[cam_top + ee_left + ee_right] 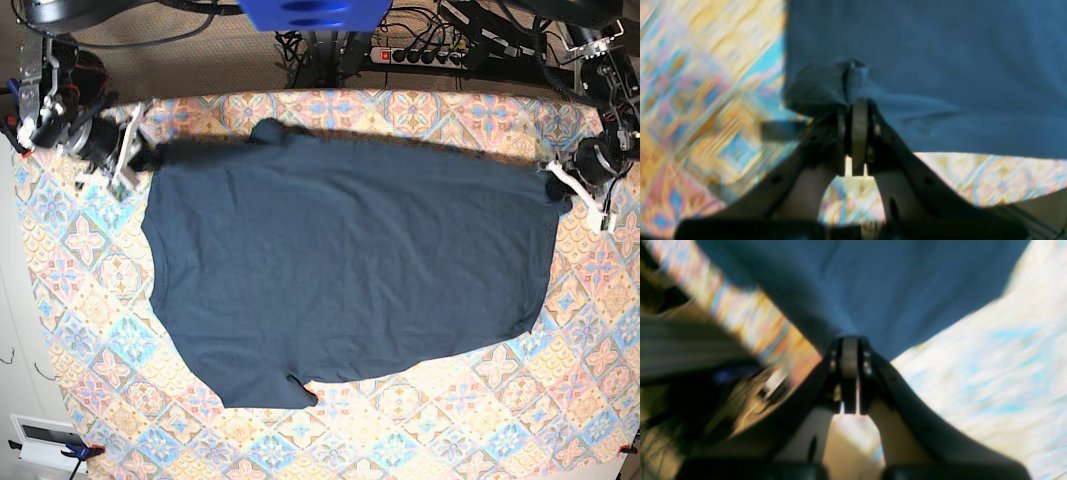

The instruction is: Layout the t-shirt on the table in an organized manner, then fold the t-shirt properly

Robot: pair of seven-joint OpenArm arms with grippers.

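Both wrist views are smeared with blur. A navy t-shirt (345, 270) lies spread across the patterned tabletop (480, 420). Left fingers (858, 106) and right fingers (849, 343) are clamped on opposite corners of its far edge. Bare tabletop shows along the near side.

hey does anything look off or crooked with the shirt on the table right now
Yes. The t-shirt lies skewed on the table: its lower edge slants, and one corner sags toward the front. The left gripper and right gripper each pinch a bunched corner along the far edge.
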